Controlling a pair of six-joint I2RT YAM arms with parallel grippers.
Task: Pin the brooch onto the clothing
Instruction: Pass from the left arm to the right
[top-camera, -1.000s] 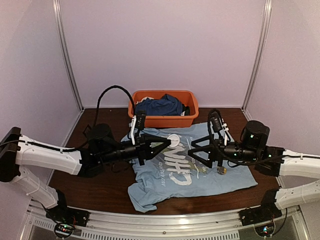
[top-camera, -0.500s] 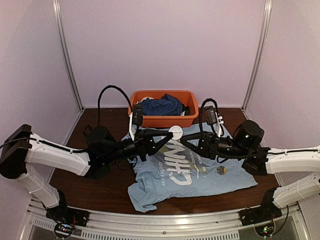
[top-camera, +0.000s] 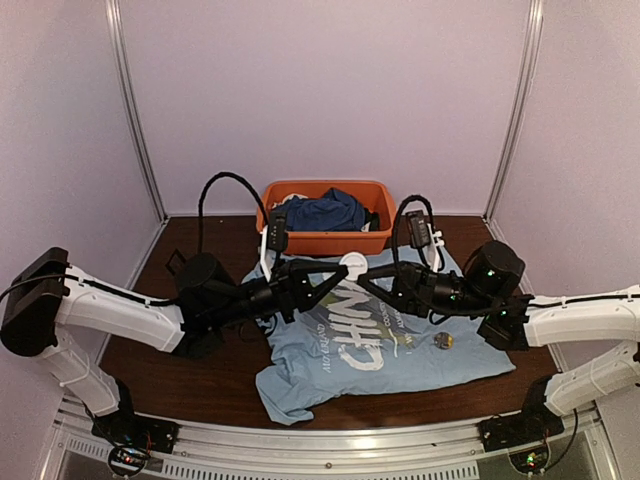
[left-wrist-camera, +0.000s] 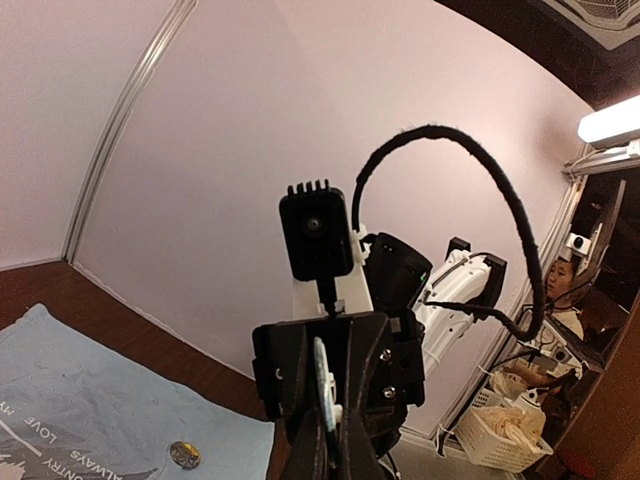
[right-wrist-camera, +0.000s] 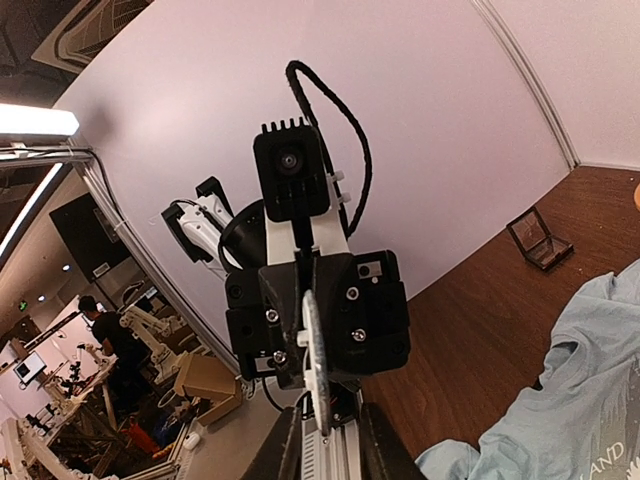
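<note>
The clothing (top-camera: 400, 345), a light blue T-shirt with a "CHINA" print, lies flat on the table and also shows in the wrist views (left-wrist-camera: 80, 400) (right-wrist-camera: 590, 380). A small metallic disc rests on its right part, untouched (left-wrist-camera: 183, 455). Above the shirt my left gripper (top-camera: 336, 276) is shut on the brooch, a white round disc (top-camera: 350, 264), seen edge-on (left-wrist-camera: 322, 385). My right gripper (top-camera: 366, 277) faces it tip to tip. Its jaws stand narrowly either side of the disc (right-wrist-camera: 313, 350), with a gap showing.
An orange bin (top-camera: 330, 242) holding a dark blue garment (top-camera: 320, 212) stands at the back behind the shirt. A small black square case (right-wrist-camera: 540, 240) lies on the brown table left of the shirt. Walls close the cell on three sides.
My right gripper has risen a little and moved left to the white disc, its jaws narrowing from wide open. The left gripper keeps its hold and has barely shifted.
</note>
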